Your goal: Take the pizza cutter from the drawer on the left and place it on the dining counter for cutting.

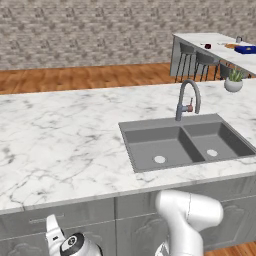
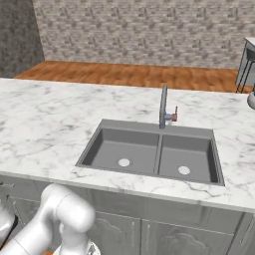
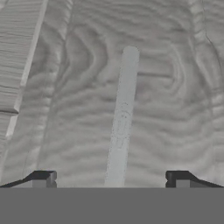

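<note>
Gripper (image 3: pixel 111 179) sitting wide open, fingertips (image 3: pixel 43 178) straddling the drawer's silver bar handle (image 3: pixel 122 118) against the grey drawer front (image 3: pixel 175 109), not gripping anything

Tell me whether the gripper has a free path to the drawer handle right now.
Probably yes. In the hand view the gripper is open, its fingertips on either side of the drawer handle, with nothing between them and the bar.

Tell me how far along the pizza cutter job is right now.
Early. Nothing looks finished: the drawer is shut. In hand: the open hand faces the drawer front with its fingertips either side of the silver bar handle, not closed on it. Left: pull the drawer open, take the cutter, carry it to the dining counter.
</note>
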Tool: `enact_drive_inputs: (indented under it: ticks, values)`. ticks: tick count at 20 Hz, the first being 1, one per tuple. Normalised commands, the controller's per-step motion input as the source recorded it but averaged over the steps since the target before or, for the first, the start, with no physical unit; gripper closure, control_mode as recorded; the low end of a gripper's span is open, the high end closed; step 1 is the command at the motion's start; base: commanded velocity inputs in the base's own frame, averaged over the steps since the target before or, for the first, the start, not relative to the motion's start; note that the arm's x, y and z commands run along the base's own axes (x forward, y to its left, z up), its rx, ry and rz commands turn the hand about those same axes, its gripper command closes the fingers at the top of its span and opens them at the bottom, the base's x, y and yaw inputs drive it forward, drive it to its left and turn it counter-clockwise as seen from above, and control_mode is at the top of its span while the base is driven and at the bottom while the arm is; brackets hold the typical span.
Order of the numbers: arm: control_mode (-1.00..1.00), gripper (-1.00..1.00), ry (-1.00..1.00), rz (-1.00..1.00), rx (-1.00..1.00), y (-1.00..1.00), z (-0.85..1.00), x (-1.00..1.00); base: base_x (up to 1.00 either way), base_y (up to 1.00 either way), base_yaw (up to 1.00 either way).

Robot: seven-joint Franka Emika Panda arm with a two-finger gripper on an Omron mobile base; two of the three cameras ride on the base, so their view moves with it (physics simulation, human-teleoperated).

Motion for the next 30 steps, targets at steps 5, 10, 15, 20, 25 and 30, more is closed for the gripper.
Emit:
enact_drive_inputs:
  ticks: [5, 10, 15, 20, 25, 30]
  values:
    - [-1.00, -1.00, 0.00, 0.01, 0.00, 0.00, 0.00, 0.13, 0.00, 0.00, 0.00]
    - [-1.00, -1.00, 0.00, 0.02, 0.00, 0.00, -0.01, 0.07, 0.00, 0.00, 0.00]
    - [-1.00, -1.00, -0.02, 0.02, 0.00, 0.00, -0.06, 0.09, 0.00, 0.00, 0.00]
    - [-1.00, -1.00, -0.01, 0.02, 0.00, 0.00, -0.11, 0.14, 0.00, 0.00, 0.00]
    - [-1.00, -1.00, -0.02, 0.01, 0.00, 0.00, -0.11, 0.17, 0.00, 0.00, 0.00]
    - [-1.00, -1.00, -0.06, 0.01, 0.00, 0.00, -0.10, 0.12, 0.00, 0.00, 0.00]
